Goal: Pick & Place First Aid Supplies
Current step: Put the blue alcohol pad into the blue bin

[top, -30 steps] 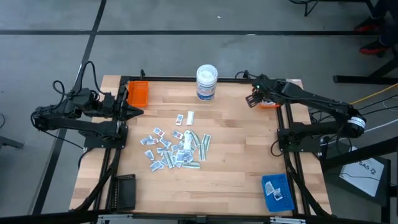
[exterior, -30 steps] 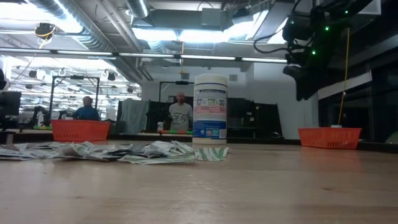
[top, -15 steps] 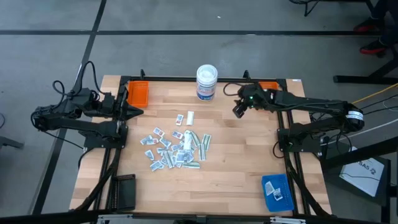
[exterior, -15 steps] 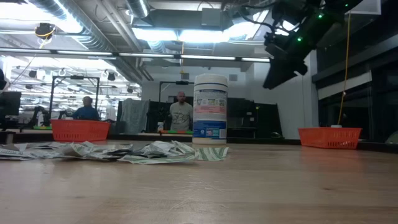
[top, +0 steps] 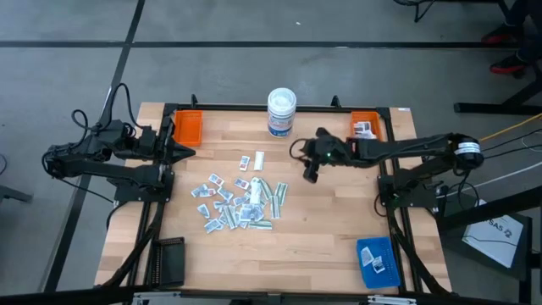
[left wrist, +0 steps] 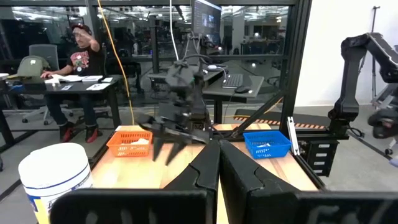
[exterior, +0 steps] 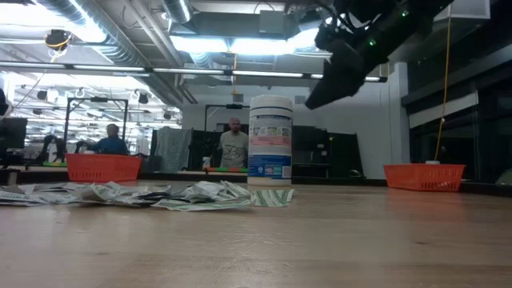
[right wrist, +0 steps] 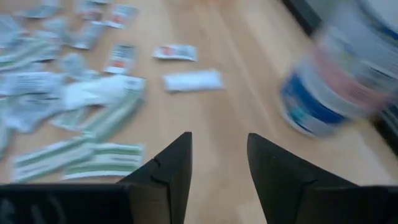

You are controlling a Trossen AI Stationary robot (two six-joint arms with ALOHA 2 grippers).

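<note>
The first aid supplies (top: 237, 200) lie in a loose pile of small white packets and pale green strips on the wooden table, left of centre; they also show in the right wrist view (right wrist: 74, 93) and the low view (exterior: 160, 194). My right gripper (top: 309, 175) hangs open above the table, to the right of the pile and tipped downward, with nothing between its fingers (right wrist: 171, 171). My left gripper (top: 190, 152) waits shut at the table's left edge, pointing level (left wrist: 217, 171).
A white tub with a blue label (top: 282, 112) stands at the far edge. Orange trays sit at the far left (top: 188, 127) and far right (top: 366, 125), the right one holding some white packets. A blue tray (top: 378, 261) sits near right, a black tray (top: 168, 259) near left.
My right gripper has swung from over the far-right orange tray toward the table's middle and the pile, and has tipped from nearly straight down to a slant. Its fingers stay open. The pile and my left arm have kept still.
</note>
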